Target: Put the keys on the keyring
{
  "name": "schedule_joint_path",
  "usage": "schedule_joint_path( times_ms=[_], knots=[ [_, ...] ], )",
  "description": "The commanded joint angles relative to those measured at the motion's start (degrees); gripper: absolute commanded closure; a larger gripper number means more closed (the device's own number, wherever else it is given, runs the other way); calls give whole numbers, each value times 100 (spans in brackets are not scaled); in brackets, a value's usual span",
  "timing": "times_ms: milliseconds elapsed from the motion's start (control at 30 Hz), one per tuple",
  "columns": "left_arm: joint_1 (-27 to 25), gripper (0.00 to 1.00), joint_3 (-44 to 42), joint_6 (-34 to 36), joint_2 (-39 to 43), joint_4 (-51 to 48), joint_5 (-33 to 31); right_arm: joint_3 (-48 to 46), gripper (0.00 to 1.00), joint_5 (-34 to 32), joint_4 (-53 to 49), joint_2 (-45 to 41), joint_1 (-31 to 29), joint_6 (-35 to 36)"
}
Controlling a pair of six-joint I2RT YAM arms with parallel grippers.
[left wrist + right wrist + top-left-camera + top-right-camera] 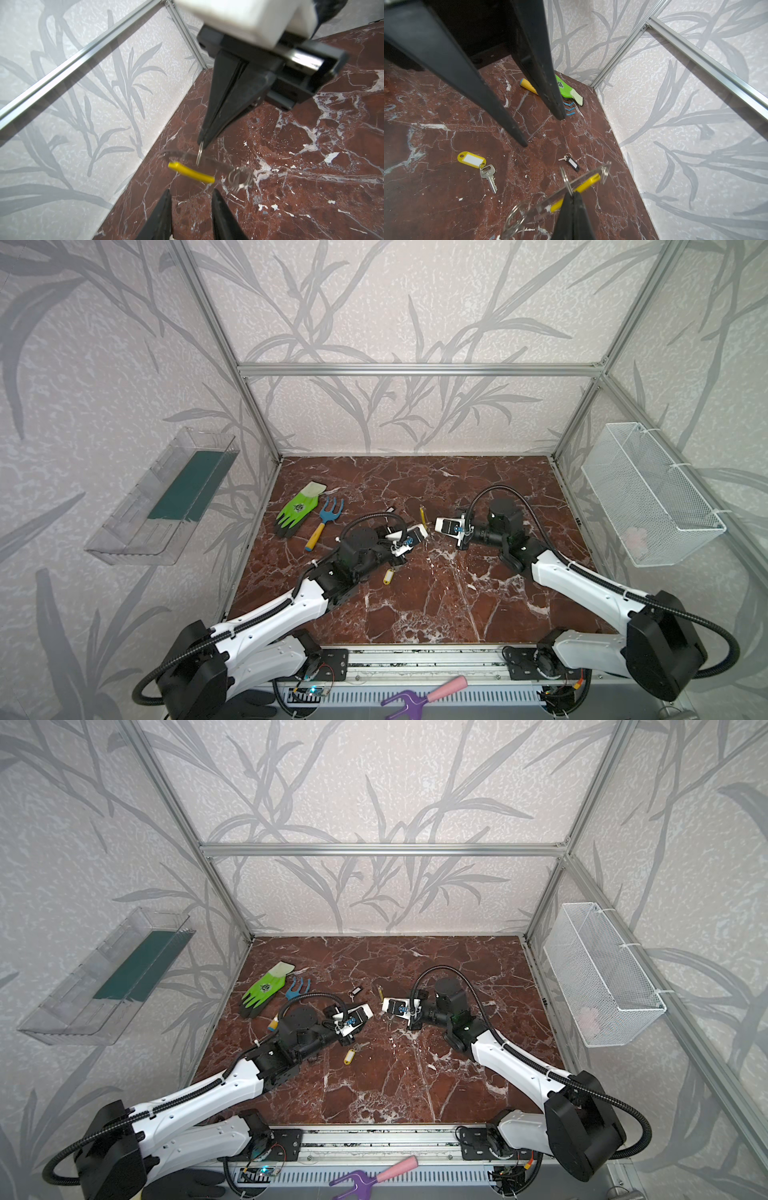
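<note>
Nothing threaded yet: my right pincer [573, 194] clamps the thin grey keyring with a yellow curved segment [586, 182] clear of the red marble bench [436, 197], left pincer [191, 191] parted and empty, yellow-tagged metal key [489, 176] and black-fobbed metal key [571, 161] lying loose.

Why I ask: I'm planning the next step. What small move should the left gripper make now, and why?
Probably ease the left gripper forward and close on the keyring at its yellow segment. The right gripper pinches only a small ring, so the keyring dangles; the left gripper is open right before it. Both keys lie unthreaded on the table.
</note>
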State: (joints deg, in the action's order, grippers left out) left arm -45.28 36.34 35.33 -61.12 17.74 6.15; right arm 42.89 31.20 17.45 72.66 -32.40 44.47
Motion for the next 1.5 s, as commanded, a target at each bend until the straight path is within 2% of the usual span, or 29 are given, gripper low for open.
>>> schedule_joint_path(
  times_ms=[0,267,600,867,1233,1400,1467],
  knots=[
    [-139,66,260,494,-119,-271,-26,14,100,-52,63,-174,-78,77],
    [-242,68,345,650,-276,-355,-74,26,100,-79,-72,-182,-149,62],
    [-250,69,487,331,-374,-286,-307,69,100,-38,-238,-156,-187,96],
    [-249,73,528,269,-504,-332,-97,87,100,17,-295,-183,-195,77],
    [-245,79,682,136,-804,-227,-198,96,100,158,-330,-270,-196,36],
    [-231,81,437,-228,-797,410,-381,-51,100,123,-12,-314,-194,-156],
    [-220,83,451,-258,-787,323,-313,-53,100,148,-9,-322,-190,-196]
  ],
)
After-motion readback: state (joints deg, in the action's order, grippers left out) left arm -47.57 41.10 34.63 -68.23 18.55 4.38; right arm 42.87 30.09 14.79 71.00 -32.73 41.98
